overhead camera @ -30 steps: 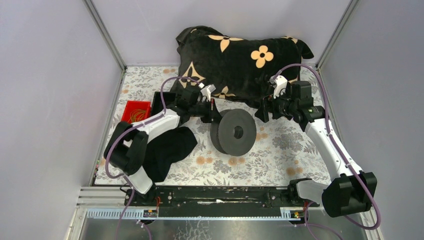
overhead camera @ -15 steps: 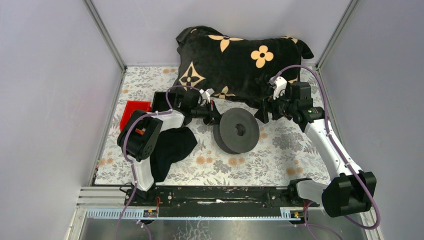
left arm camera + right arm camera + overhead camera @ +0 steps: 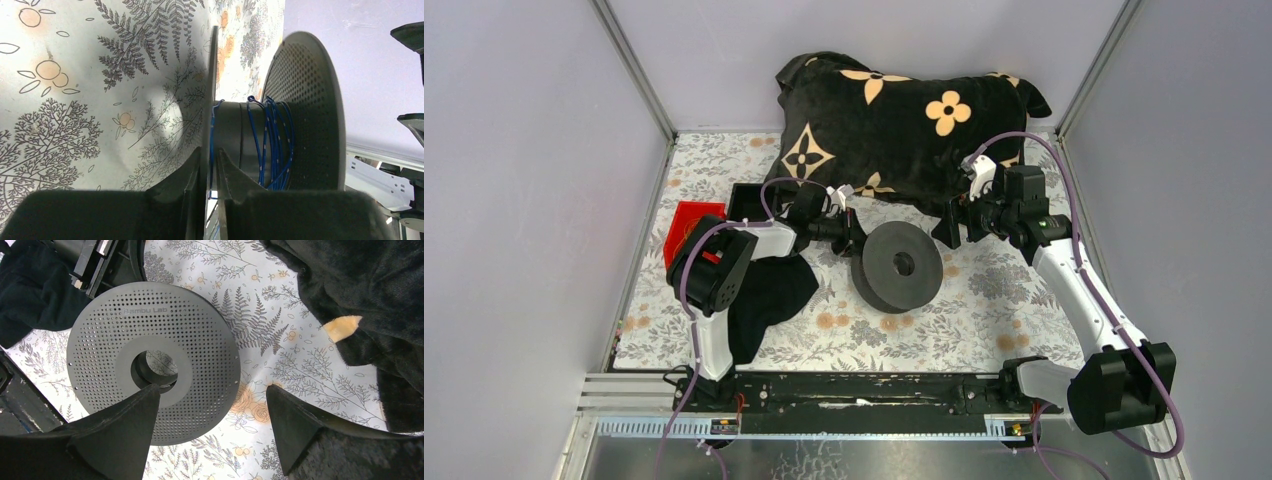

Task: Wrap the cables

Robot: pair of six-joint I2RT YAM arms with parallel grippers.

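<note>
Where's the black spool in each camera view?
Top external: spool at mid-picture, just in front of the black pillow.
Left wrist: spool seen edge-on, centre to right, with blue cable wound on its core.
Right wrist: spool seen face-on, left of centre, perforated side showing.
Shared landmark: the floral tablecloth under it, visible in all three views.

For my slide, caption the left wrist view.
Left claw straddles the spool flange; blue cable wraps the core.
</note>
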